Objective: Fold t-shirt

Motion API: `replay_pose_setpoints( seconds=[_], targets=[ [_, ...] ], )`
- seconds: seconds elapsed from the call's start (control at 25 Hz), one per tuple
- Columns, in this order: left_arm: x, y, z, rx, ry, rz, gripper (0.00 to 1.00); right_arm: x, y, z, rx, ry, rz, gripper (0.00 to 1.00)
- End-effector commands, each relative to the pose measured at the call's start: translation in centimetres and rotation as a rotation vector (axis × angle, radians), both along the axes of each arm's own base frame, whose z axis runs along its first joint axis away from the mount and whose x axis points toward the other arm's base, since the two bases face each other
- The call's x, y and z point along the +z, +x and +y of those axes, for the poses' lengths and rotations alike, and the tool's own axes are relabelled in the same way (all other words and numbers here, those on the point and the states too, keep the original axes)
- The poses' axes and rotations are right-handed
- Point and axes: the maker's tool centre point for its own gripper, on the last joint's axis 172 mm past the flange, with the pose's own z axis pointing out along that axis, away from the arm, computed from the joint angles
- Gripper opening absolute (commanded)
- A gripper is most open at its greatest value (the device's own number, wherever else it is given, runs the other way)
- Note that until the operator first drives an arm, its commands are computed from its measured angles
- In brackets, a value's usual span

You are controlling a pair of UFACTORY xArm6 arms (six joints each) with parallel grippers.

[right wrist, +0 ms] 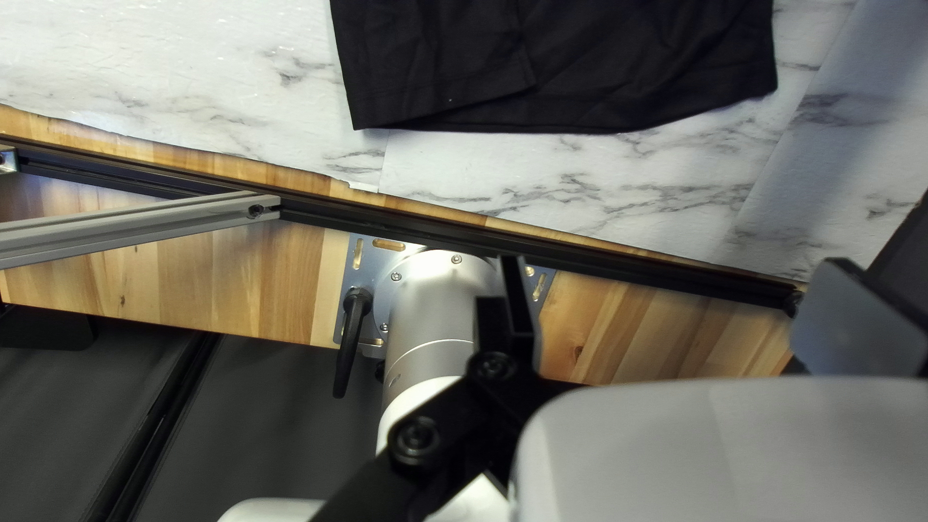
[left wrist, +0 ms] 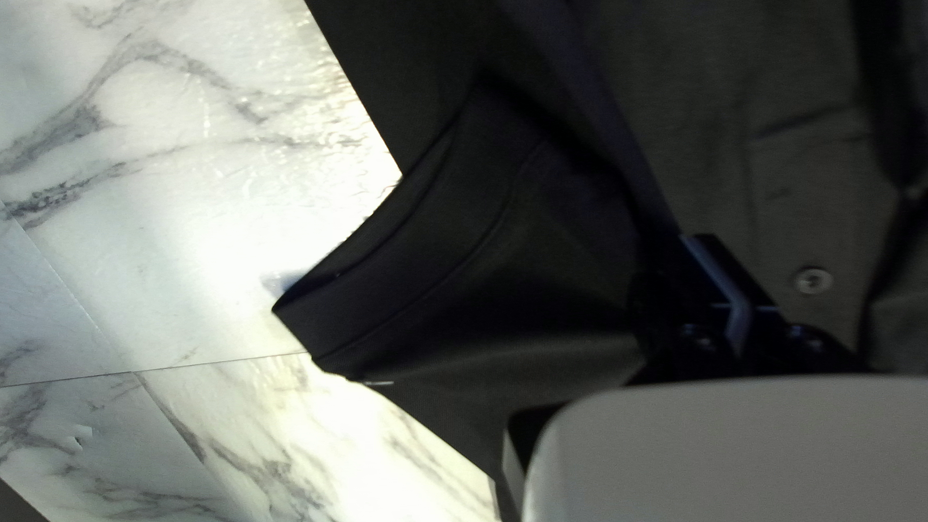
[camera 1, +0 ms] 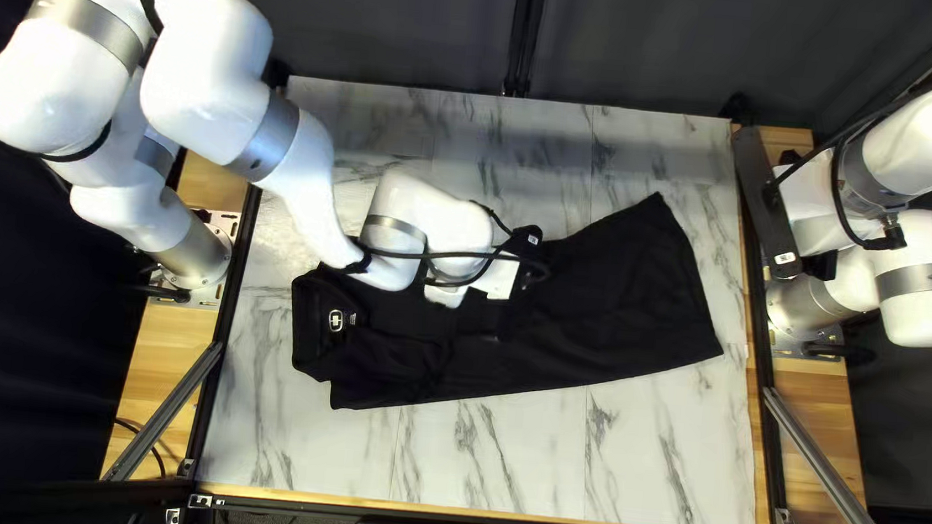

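Blk shirt [left wrist: 793, 116] w/ sleeve [left wrist: 435, 261] (btn [left wrist: 813, 280] too).

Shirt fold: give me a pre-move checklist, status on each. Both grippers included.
1. Shirt within the table top: ok, its visible edges all lie on it.
2. Left gripper shut: ok, fingers look close together, low over the shirt.
3. Cloth pinched in left gripper: cannot tell, black on black.
4. Right gripper clear of the shirt: ok, open and off beyond the hem.
5. Cloth flat near the collar: not ok, folds there look bunched.
6. Shirt folded down to a short bundle: not ok, it lies stretched out from collar to hem.
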Motion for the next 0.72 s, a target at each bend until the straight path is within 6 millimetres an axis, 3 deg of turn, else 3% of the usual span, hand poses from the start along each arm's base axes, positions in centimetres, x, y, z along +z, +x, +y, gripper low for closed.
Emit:
replay_pose_setpoints(
  seconds=[0.04, 0.08, 0.48, 0.72],
  targets=[
    [-1.0, 0.4, -0.9, -0.035, -0.012, 0.020, 0.76, 0.0, 0.0, 0.0, 0.000, 0.000, 0.000, 1.00],
    [-1.1, 0.4, -0.9, -0.042, -0.019, 0.023, 1.00, 0.0, 0.0, 0.0, 0.000, 0.000, 0.000, 1.00],
    [1.9, -1.5, 0.1, -0.055, -0.041, -0.012, 1.00, 0.0, 0.0, 0.0, 0.000, 0.000, 0.000, 1.00],
    [1.9, -1.7, 1.1, -0.056, -0.070, -0.039, 1.00, 0.0, 0.0, 0.0, 0.000, 0.000, 0.000, 1.00]
  ],
)
